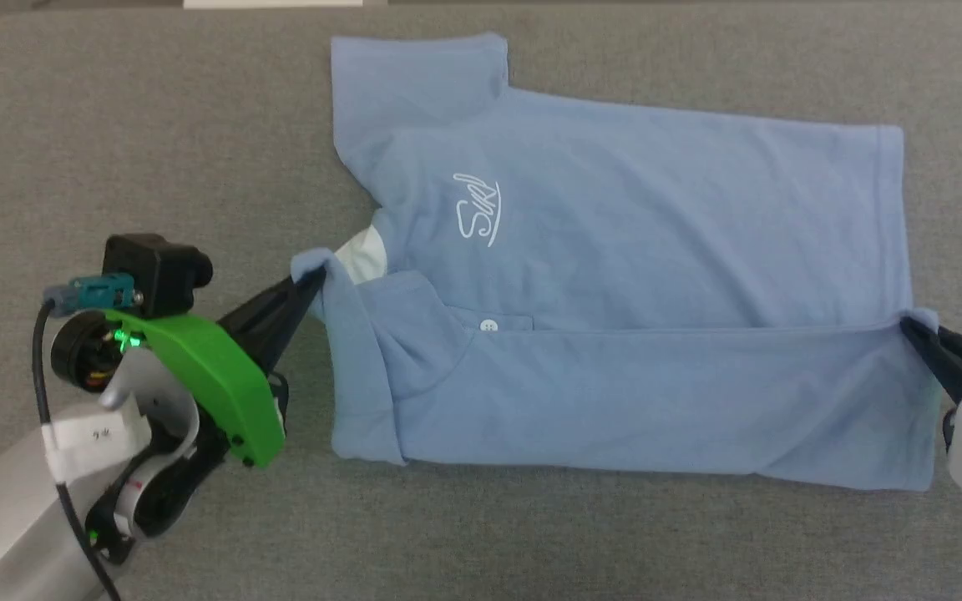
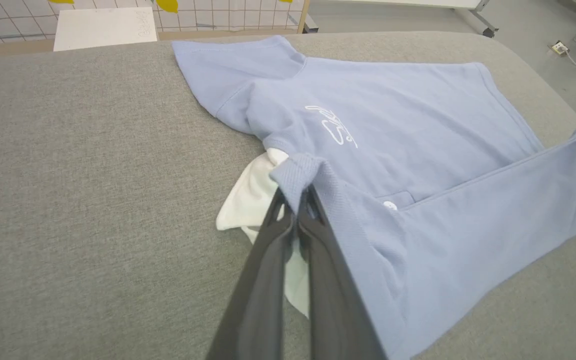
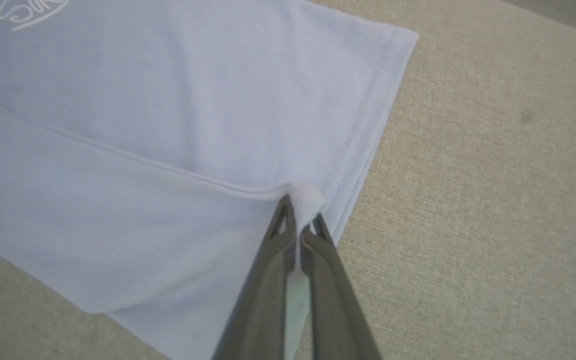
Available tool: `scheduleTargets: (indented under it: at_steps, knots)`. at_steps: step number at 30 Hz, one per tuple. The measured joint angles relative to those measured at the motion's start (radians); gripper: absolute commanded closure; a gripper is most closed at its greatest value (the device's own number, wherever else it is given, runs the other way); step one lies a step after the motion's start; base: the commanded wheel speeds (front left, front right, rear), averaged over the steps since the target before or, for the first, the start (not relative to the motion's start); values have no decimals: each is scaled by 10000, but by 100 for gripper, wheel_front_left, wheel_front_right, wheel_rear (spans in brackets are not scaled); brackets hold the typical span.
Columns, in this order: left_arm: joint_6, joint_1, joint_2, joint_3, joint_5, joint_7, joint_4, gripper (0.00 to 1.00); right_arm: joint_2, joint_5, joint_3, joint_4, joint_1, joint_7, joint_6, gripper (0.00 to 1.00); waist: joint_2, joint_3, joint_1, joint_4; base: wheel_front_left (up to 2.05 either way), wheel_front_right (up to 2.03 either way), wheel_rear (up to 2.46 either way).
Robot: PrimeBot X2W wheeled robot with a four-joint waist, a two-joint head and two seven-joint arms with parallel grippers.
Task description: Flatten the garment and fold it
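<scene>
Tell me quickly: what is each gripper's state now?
Left gripper: shut on the polo shirt, near the collar.
Right gripper: shut on the polo shirt's hem.

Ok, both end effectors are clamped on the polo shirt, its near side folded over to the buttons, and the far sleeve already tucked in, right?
Almost: the head view shows the far sleeve spread flat, not tucked in. The left end effector and right end effector do clamp the polo shirt, near side folded.
</scene>
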Motion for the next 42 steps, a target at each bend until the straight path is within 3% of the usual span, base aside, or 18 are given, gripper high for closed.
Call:
scheduleTargets:
  at_steps: [10, 12, 13, 14, 15, 16, 18, 20, 21, 27, 30, 38, 42]
  knots:
    - [-535, -454, -1089, -128, 257, -700, 2161, 100, -102, 128, 803, 1467, -959, -230, 2, 100, 0, 1056, 0, -56, 0, 0, 0]
    - [-537, -458, -1331, -140, 293, -938, 2464, 82, -98, 274, 773, 1555, -1026, -234, 2, 100, 0, 1135, 0, -30, 0, 0, 0]
    - [-537, -460, -1432, -165, 353, -1055, 2602, 78, -96, 345, 740, 1586, -1042, -234, 2, 100, 0, 1149, 0, -5, 0, 0, 0]
    - [-537, -460, -1515, -161, 364, -1158, 2702, 75, -94, 395, 706, 1603, -1043, -234, 2, 71, 0, 1156, 0, 14, 0, 0, 0]
    - [-537, -461, -1620, -151, 364, -1262, 2828, 65, -94, 437, 675, 1611, -1043, -234, 2, 24, 0, 1161, 0, 30, 0, 0, 0]
    - [-539, -463, -1712, -171, 364, -1312, 2938, 62, -94, 445, 654, 1611, -1043, -232, 2, 0, 0, 1159, 0, 40, 0, 0, 0]
    - [-579, -483, -1858, -207, 368, -1400, 3126, 51, -69, 506, 598, 1611, -1042, -232, 2, 0, 0, 1141, 0, 51, 0, 0, 0]
    - [-614, -501, -1998, -224, 368, -1465, 3306, 10, -6, 564, 541, 1578, -1042, -282, 2, 0, 0, 1087, 1, 55, 0, 0, 0]
    - [-619, -501, -2033, -226, 366, -1505, 3358, 0, 21, 577, 527, 1569, -1041, -291, 2, 0, 0, 1052, 1, 55, 0, 0, 0]
    - [-581, -470, -2031, 25, 366, -2127, 3398, 0, 242, 566, 151, 1289, -920, -589, 2, 0, 0, 607, 1, 47, 0, 0, 0]
    - [-309, -132, -1898, 313, 368, -2717, 2964, 0, 621, 347, -353, 970, -581, -970, 2, 0, 0, 242, 1, 43, 0, 0, 0]
    - [1358, 1824, -1592, 1195, 1570, -3768, 1335, 0, 2173, -1450, -1789, -169, 921, -2523, 2, 0, 0, -735, 1, 61, 0, 0, 0]
    - [2144, 3145, -2293, 2268, 2594, -3785, 420, 0, 3150, -2541, -2297, -568, 1670, -3607, 2, 0, 0, -1086, 1, 91, 0, 0, 0]
